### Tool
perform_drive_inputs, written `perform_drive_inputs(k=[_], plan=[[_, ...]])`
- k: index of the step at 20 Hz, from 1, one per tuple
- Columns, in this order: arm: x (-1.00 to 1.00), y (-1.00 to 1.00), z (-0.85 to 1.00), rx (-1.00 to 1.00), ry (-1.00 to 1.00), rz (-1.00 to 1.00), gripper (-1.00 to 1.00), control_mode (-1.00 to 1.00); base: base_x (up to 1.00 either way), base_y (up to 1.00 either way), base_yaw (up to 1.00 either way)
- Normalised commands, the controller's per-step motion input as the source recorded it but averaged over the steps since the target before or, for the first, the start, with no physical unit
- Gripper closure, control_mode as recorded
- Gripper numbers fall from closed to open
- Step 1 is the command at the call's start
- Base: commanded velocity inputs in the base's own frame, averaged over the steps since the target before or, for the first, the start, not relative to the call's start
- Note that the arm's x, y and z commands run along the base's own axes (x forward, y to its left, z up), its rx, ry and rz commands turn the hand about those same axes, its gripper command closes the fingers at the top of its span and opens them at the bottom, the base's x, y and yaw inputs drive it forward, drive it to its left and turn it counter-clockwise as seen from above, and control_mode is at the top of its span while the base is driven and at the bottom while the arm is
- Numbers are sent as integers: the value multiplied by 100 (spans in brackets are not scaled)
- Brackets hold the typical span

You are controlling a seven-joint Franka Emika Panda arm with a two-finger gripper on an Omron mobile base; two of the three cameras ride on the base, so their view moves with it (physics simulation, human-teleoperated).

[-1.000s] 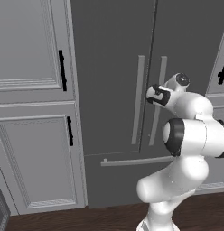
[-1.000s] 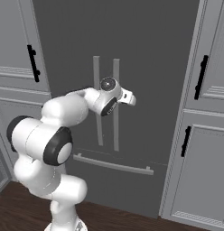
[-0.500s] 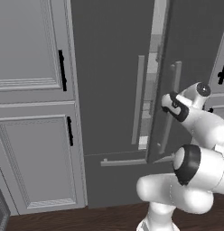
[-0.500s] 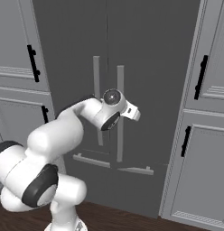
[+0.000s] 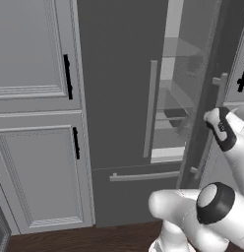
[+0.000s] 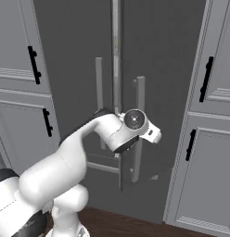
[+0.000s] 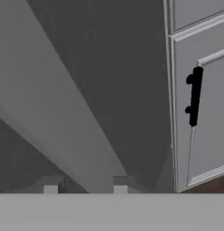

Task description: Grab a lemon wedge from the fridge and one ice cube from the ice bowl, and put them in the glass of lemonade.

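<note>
The fridge (image 5: 124, 98) door stands part open, its bar handle (image 7: 64, 135) between the gripper's (image 7: 85, 188) half-open fingers, not clearly clamped. A loose hold could slip off mid-swing, leaving the shelves blocked.

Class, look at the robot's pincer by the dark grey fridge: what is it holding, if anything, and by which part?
The pincer straddles the long grey bar handle of the dark grey fridge's right door, about halfway down the bar. Whether it is clamped on the bar cannot be told.
</note>
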Motion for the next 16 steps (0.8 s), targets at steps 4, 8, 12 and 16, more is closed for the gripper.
perform_drive_inputs(k=[4, 8, 12, 16], plan=[[-62, -60, 16, 5, 0, -9, -100, -100, 0, 0, 0], [-69, -10, 66, 0, 0, -1, -100, -100, 0, 0, 0], [-91, 55, 98, -3, -5, 0, -100, -100, 0, 0, 0], [-48, 99, 74, -18, 0, -5, -100, -100, 0, 0, 0]])
